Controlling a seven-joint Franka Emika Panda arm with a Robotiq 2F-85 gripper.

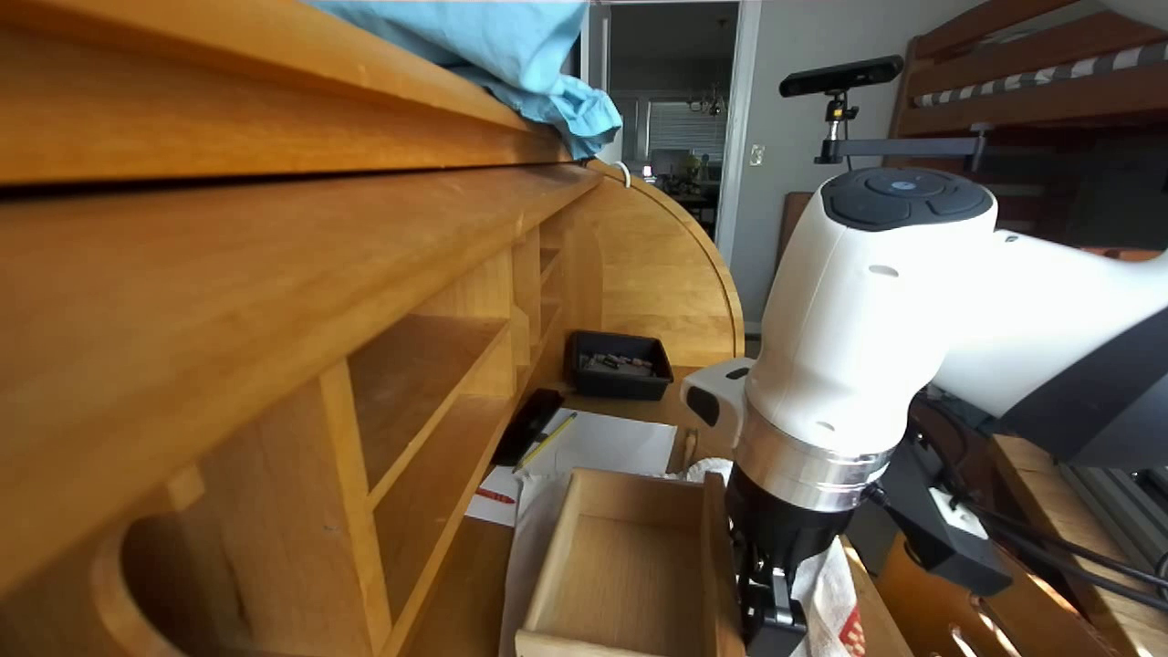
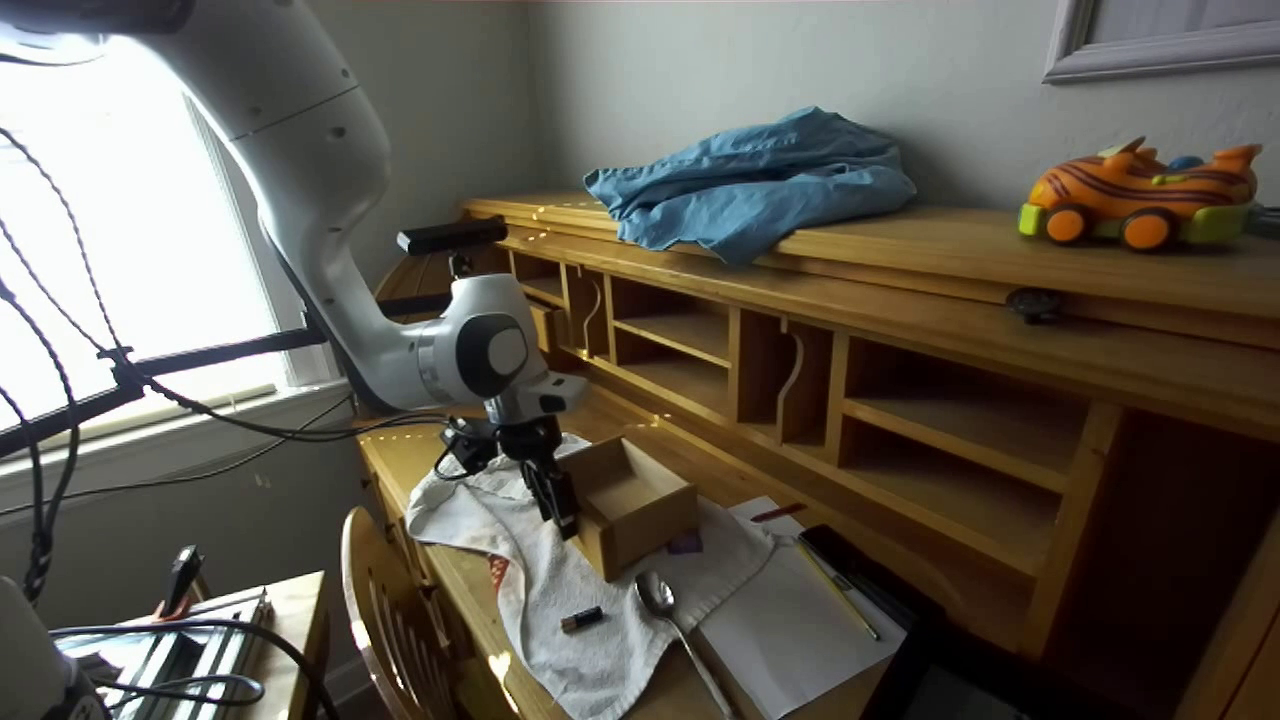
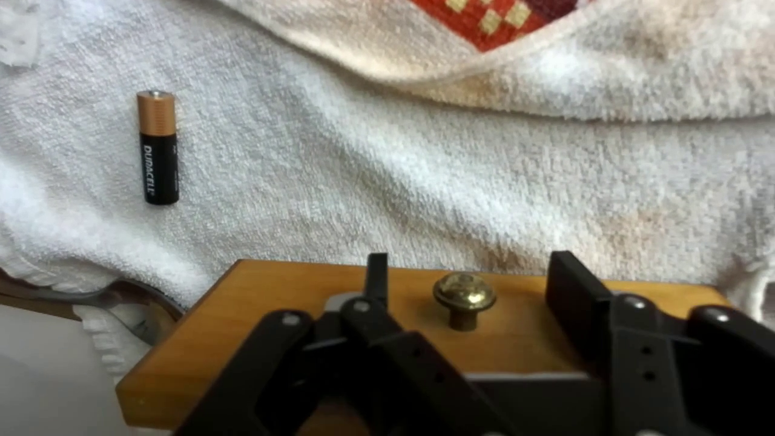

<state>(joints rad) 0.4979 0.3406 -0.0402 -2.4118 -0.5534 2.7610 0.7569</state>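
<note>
Two fingers (image 3: pixel 575 306) of your end effector (image 3: pixel 466 281) stand apart, so the knob (image 3: pixel 464 293) fits between; the towel (image 2: pixel 590 660) under the drawer (image 2: pixel 652 525) likely stops scratches.

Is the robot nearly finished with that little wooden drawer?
Not yet. Looks done: the pincer is at the shiny knob. In hand: the grasp, with open jaws on either side and gaps showing. Probably left: closing on the knob, then maybe moving the drawer, which sits on the towel.
</note>
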